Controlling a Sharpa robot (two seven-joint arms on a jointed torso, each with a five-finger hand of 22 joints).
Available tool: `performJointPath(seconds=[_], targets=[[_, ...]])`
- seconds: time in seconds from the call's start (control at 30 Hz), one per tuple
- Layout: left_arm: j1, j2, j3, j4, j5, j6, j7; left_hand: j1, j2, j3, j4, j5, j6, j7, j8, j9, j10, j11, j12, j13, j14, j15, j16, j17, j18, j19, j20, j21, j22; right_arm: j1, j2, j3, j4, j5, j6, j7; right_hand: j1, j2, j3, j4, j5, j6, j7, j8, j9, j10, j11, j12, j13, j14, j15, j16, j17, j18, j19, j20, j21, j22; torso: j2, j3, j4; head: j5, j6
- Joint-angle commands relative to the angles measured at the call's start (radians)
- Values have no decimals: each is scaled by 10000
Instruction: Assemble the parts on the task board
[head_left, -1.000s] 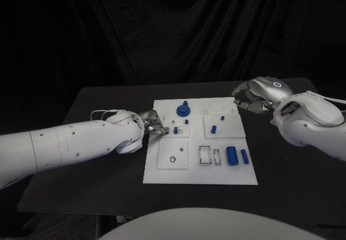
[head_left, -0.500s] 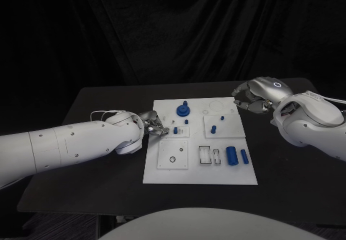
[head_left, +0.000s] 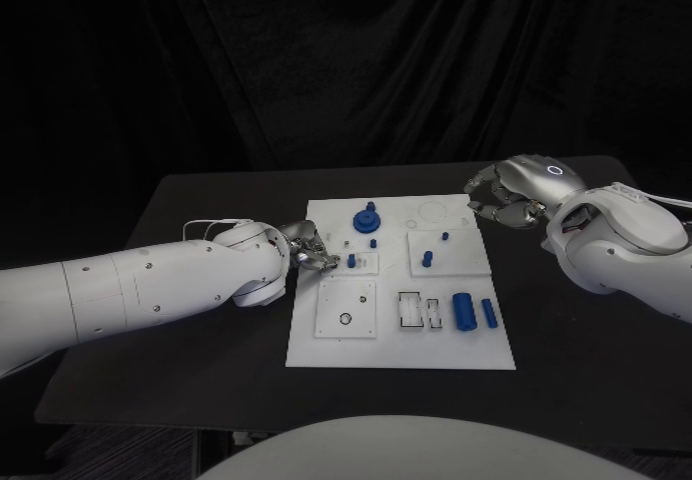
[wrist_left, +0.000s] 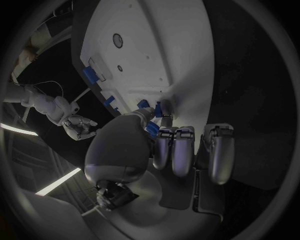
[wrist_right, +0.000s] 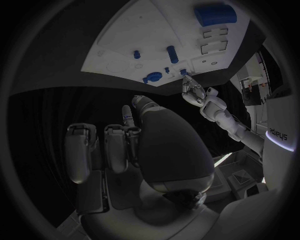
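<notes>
Task board (head_left: 401, 345) unchanged over the last second: left hand (head_left: 309, 251) at nine o'clock still pinches a blue peg (wrist_left: 153, 129), not yet seated; right hand (head_left: 500, 200) waits, curled and empty.

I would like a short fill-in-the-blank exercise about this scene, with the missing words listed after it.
1. The white rectangular task board lies on a table whose colour is ____.
2. The silver left hand works at the board's ____ edge in the head view.
3. The silver right hand hovers near the board's far ____ corner in the head view.
4. The large blue cylinder lies on the board, nearer the ____ arm.

Missing words: black; left; right; right
</notes>
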Motion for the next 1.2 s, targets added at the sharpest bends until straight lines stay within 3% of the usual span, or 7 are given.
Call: performJointPath(seconds=[0.03,0.43,0.63,0.77,0.83,0.9,1.2], targets=[[-81,43,-33,-45,34,240,-88,-310,48,-62,127,-1110,-25,60,-4,-27,1063,-14,35,2634,1039,-34,25,2635,127,407,-27,-73,1882,-25,-8,10,9,-35,81,-218,-86,47,68,16,42,46,-2,-4,-10,524,64,-34,2072,831,45,-58,1935,98,708,70,-63,2393,1,3,1,-2,-1],[-121,64,-33,-103,34,204,-228,-821,155,-626,217,-1954,-151,164,-135,-118,1063,78,35,2634,1039,39,25,2635,141,373,40,-124,1854,-37,-1,10,10,-35,133,-246,-94,45,79,16,42,55,-1,-4,-16,526,69,-34,2072,831,48,-60,1934,98,707,72,-66,2393,-6,-4,-4,16,-1],[-134,57,-33,-135,34,228,-339,-1782,267,-1485,245,-2486,-252,230,-214,-156,1063,144,35,2634,1039,100,25,2635,144,370,102,-141,1857,-44,-7,10,14,-35,161,-265,-100,40,79,19,41,56,1,-5,-18,522,70,-38,2068,829,49,-69,1926,100,704,72,-72,2390,2,1,8,25,-1],[-141,61,-33,-162,33,248,-394,-2344,474,-2041,252,-2819,-311,246,-209,-106,1063,160,35,2634,1039,115,25,2635,145,376,119,-146,1868,-46,-9,10,14,-35,179,-273,-100,40,79,19,41,56,1,-5,-18,522,70,-38,2068,829,49,-69,1926,100,704,72,-72,2390,4,2,11,38,-1],[-143,62,-33,-178,33,249,-392,-2878,778,-2401,275,-2961,-356,255,-184,-33,1063,172,35,2634,1039,124,25,2635,146,375,131,-156,1870,-47,-6,10,14,-35,187,-276,-100,40,79,19,41,56,1,-5,-18,522,70,-38,2068,829,49,-69,1926,100,704,72,-72,2390,5,0,14,42,-1],[-145,65,-33,-194,33,237,-365,-3189,1066,-2588,279,-2892,-449,272,-160,70,1063,182,35,2634,1039,133,25,2635,146,378,137,-158,1876,-48,-4,10,13,-35,193,-278,-110,38,79,24,40,58,2,-5,-20,515,71,-45,2060,830,50,-66,1929,101,701,73,-77,2389,6,0,13,50,-1],[-153,72,-33,-234,34,56,-103,-3449,1400,-3037,281,-2739,-602,281,21,410,1063,193,35,2634,1039,148,25,2635,141,394,152,-149,1903,-52,6,10,9,-35,205,-278,-110,38,79,24,40,58,2,-5,-20,515,71,-45,2060,830,50,-66,1929,101,701,73,-77,2389,9,-4,10,75,-1]])
